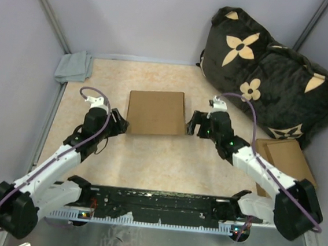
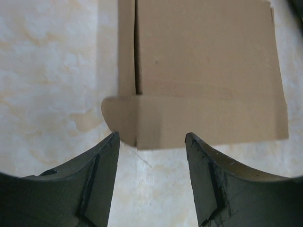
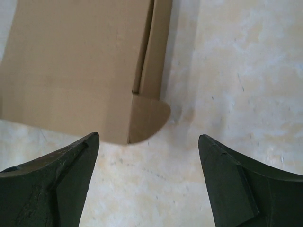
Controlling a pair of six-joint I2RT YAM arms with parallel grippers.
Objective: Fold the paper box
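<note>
The paper box point(image 1: 156, 112) is plain brown cardboard, lying on the tabletop in the middle of the top view with its lid down. My left gripper point(image 1: 117, 121) is open and empty just off the box's near left corner. My right gripper point(image 1: 193, 123) is open and empty just off its near right corner. The left wrist view shows the box point(image 2: 203, 71) with a rounded ear flap sticking out at its corner, just beyond the open fingers point(image 2: 102, 175). The right wrist view shows the box point(image 3: 80, 66) and its rounded ear flap above the wide-open fingers point(image 3: 227, 184).
A dark pillow with tan flowers point(image 1: 273, 75) fills the back right corner. A stack of flat brown cardboard pieces point(image 1: 285, 161) lies at the right, beside my right arm. A grey cloth point(image 1: 73, 66) lies at the back left. Walls close in on three sides.
</note>
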